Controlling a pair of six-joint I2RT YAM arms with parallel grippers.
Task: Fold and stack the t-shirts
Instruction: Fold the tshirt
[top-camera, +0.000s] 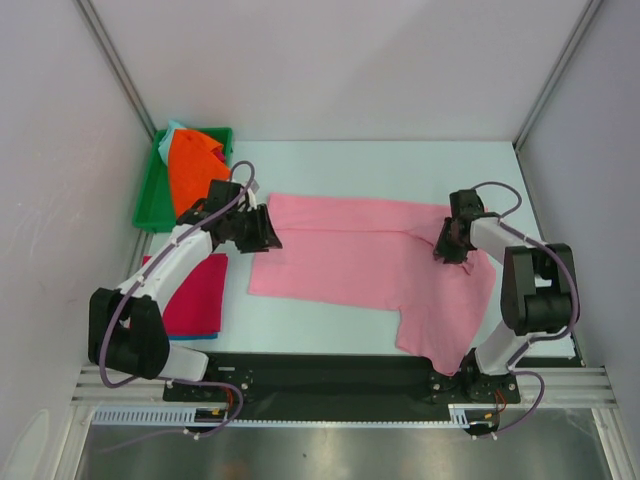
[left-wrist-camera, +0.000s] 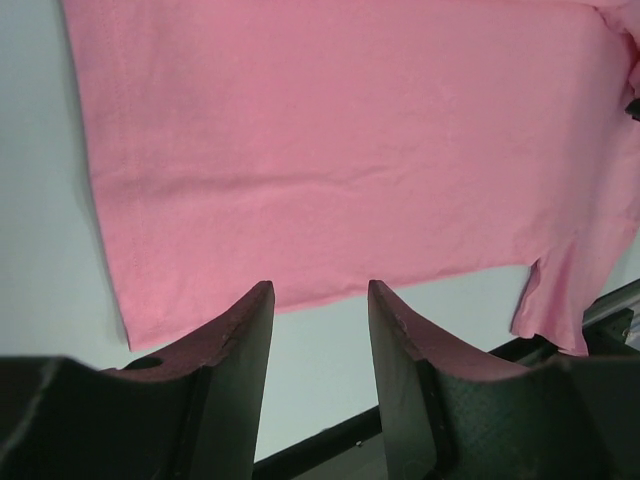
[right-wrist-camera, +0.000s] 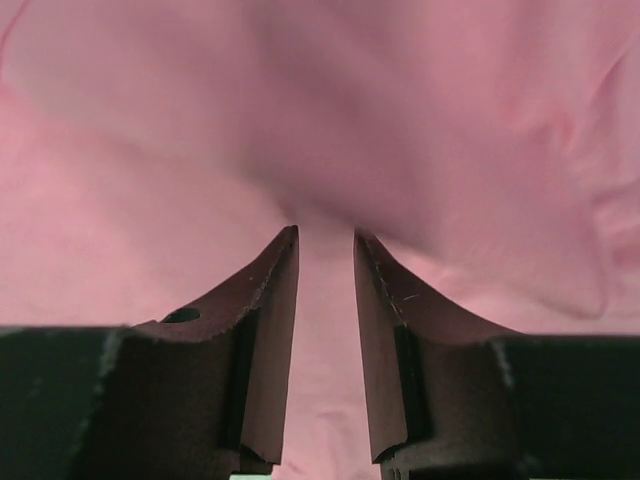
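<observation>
A light pink t-shirt (top-camera: 350, 255) lies spread across the middle of the table, its right part hanging toward the near edge. My left gripper (top-camera: 268, 235) hovers at its left edge, open (left-wrist-camera: 320, 290), with bare table between the jaws and the pink t-shirt (left-wrist-camera: 330, 150) just ahead. My right gripper (top-camera: 447, 250) is down on the shirt's right side. Its jaws stand narrowly apart (right-wrist-camera: 326, 235), not closed on the pink t-shirt (right-wrist-camera: 150, 150). A folded magenta-red t-shirt (top-camera: 195, 295) lies at the left. An orange t-shirt (top-camera: 195, 170) sits in the tray.
A green tray (top-camera: 150, 195) stands at the back left, with pale teal cloth (top-camera: 178, 128) showing behind the orange shirt. A thin teal edge (top-camera: 190, 337) shows under the magenta-red shirt. White walls close in both sides and the back. A black rail (top-camera: 330, 375) runs along the near edge.
</observation>
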